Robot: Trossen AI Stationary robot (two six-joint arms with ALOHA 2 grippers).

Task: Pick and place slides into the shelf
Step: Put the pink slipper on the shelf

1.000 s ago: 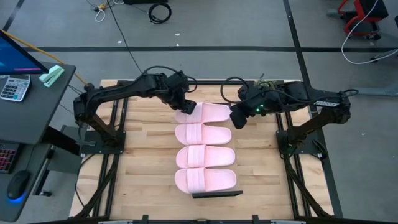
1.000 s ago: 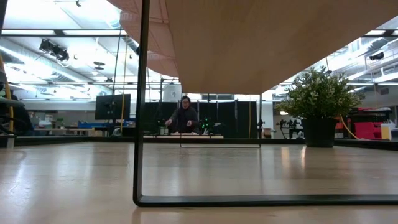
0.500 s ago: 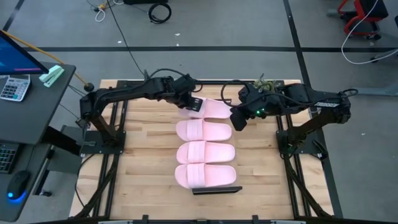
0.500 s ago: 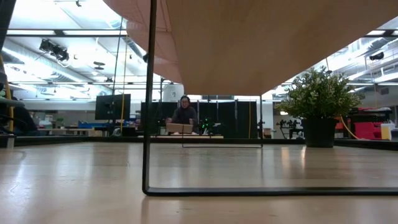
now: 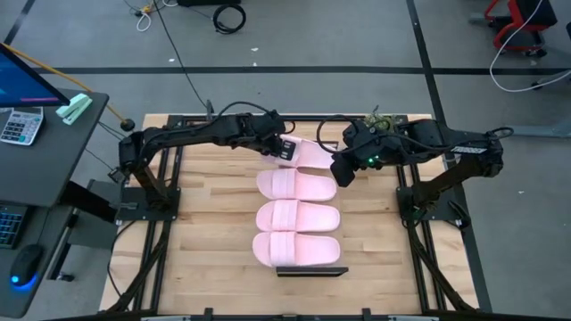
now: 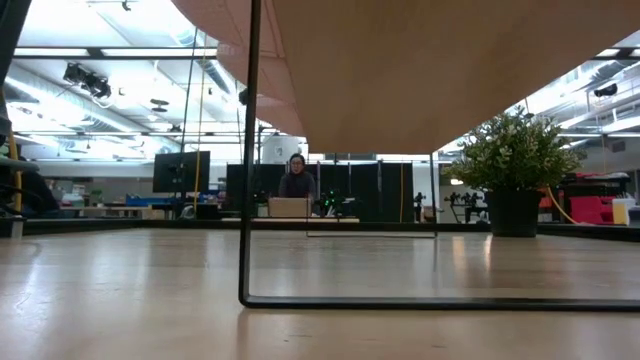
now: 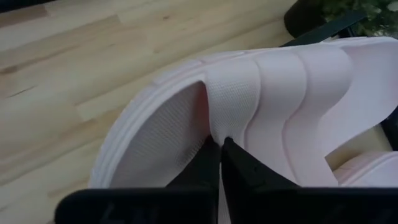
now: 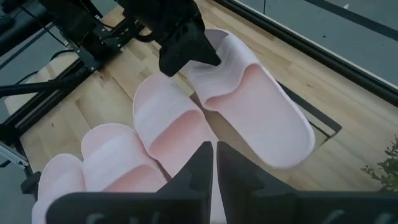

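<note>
We saw the left gripper pinched shut on the strap of the far pale pink foam slide. The right gripper hovered closed, empty. Since the earlier frame, that slide had shifted rightward.

This is a robotics lab in a large open industrial hall. The wooden worktable stands on a bare grey concrete floor marked with dark lines, with loose cables lying beyond the table. Beside the table, a dark desk carries a monitor and a calculator. Across the table, the hall shows exposed ceiling ducts and strip lights, a potted plant, and a person seated at another workstation with screens.
</note>
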